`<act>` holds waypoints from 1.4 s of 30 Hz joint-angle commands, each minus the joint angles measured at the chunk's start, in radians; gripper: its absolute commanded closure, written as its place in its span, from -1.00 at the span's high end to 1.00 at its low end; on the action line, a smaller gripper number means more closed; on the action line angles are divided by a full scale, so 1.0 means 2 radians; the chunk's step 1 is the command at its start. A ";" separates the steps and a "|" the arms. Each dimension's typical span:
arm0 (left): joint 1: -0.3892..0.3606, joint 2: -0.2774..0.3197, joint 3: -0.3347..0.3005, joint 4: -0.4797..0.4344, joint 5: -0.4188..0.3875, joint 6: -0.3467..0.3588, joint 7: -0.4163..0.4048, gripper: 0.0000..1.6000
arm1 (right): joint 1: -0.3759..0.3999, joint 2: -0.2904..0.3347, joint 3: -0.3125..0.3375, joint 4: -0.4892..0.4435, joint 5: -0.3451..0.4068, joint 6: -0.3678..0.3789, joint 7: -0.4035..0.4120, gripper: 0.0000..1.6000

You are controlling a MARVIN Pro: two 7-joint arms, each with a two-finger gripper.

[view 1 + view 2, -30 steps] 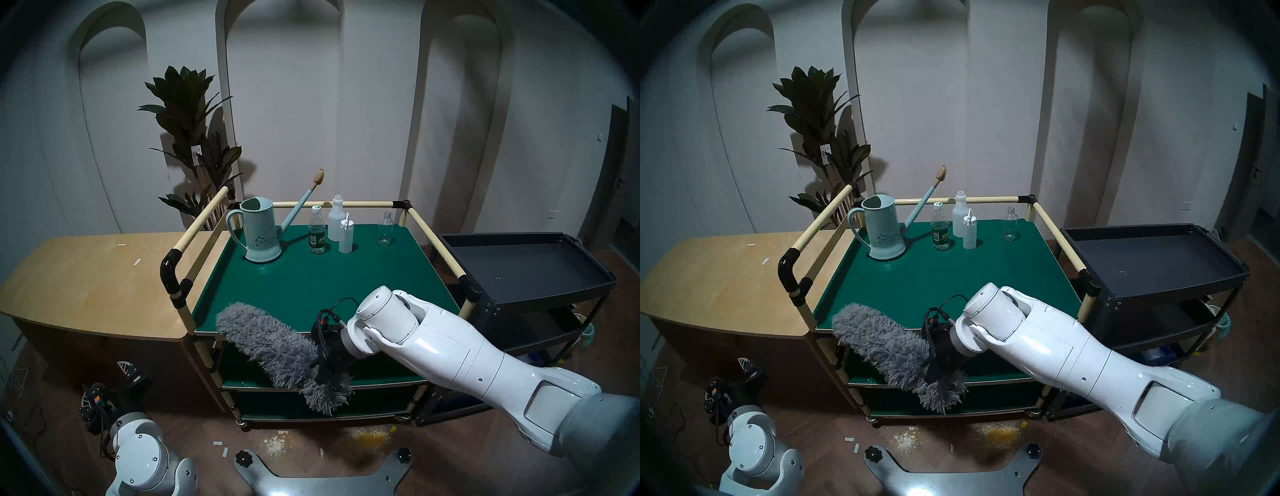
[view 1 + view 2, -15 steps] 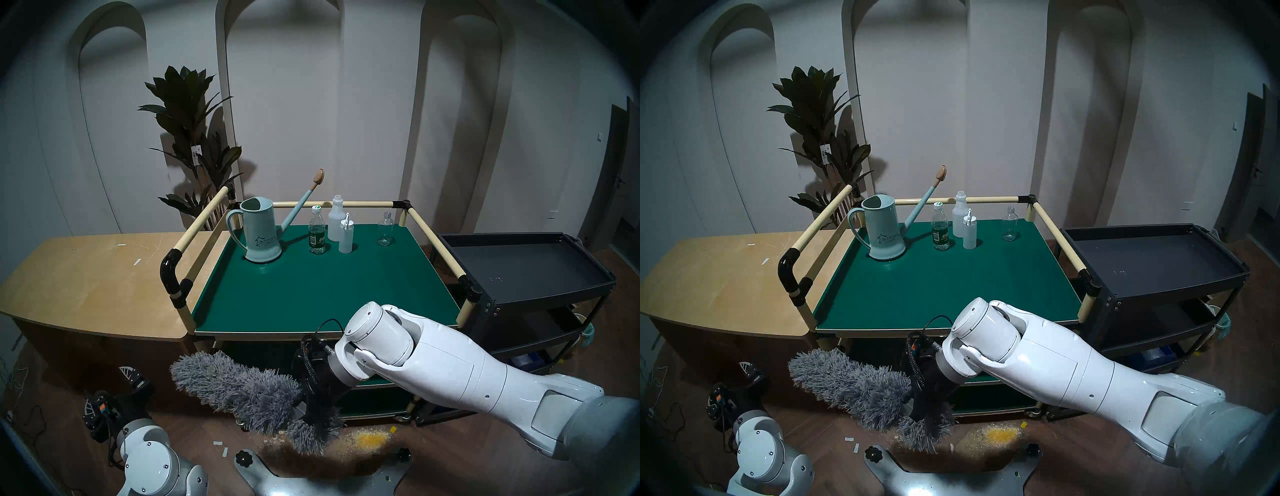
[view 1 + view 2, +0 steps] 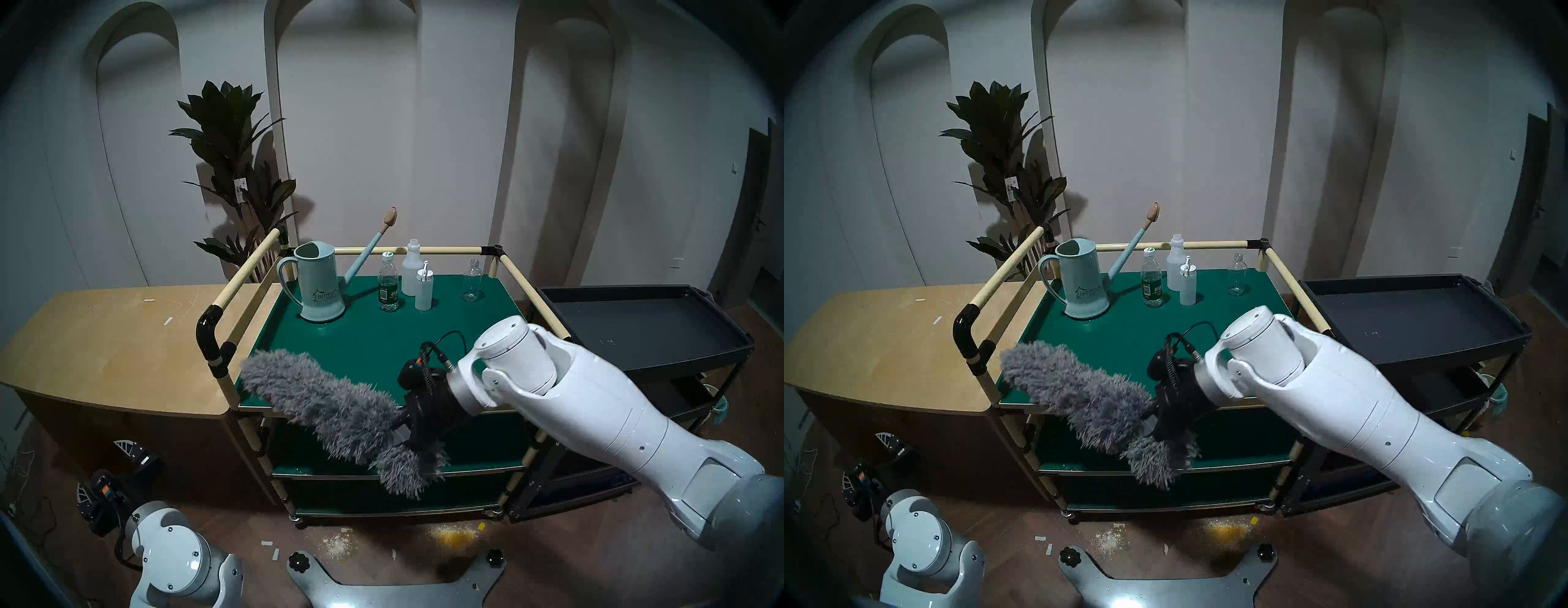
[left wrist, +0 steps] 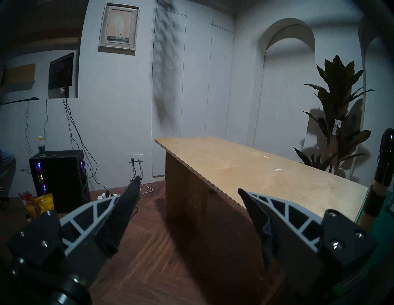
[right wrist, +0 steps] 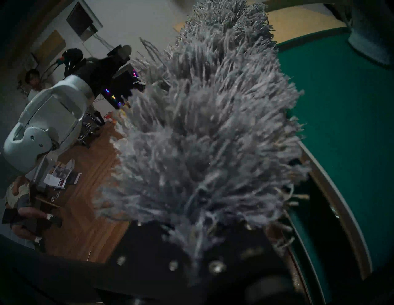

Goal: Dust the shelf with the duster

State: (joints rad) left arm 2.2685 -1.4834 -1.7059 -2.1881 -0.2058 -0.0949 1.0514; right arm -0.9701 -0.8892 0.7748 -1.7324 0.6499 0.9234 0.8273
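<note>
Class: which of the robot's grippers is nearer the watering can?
The right gripper, holding the duster at the shelf's front edge. The left gripper is held open and level in front of the wooden cabinet, farther from the watering can.

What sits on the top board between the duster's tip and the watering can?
Nothing: bare green board of the shelf separates duster and watering can, per head views.

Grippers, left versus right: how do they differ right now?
The right gripper is shut on the duster, held over the shelf's front left corner; the left gripper is open and holds nothing. The right is raised at top-board level; the left is at about the same height, in front of the wooden cabinet. Both have dark, two-fingered builds.
</note>
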 commanded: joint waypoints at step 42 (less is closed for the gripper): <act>-0.185 0.155 0.089 -0.032 0.063 0.058 -0.197 1.00 | -0.123 0.253 0.361 0.102 0.078 0.018 -0.141 -1.00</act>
State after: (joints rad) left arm 1.9683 -1.2248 -1.5421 -2.2319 -0.0948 0.0187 0.7121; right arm -1.1227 -0.4333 1.4269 -1.5563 0.7834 0.9623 0.5834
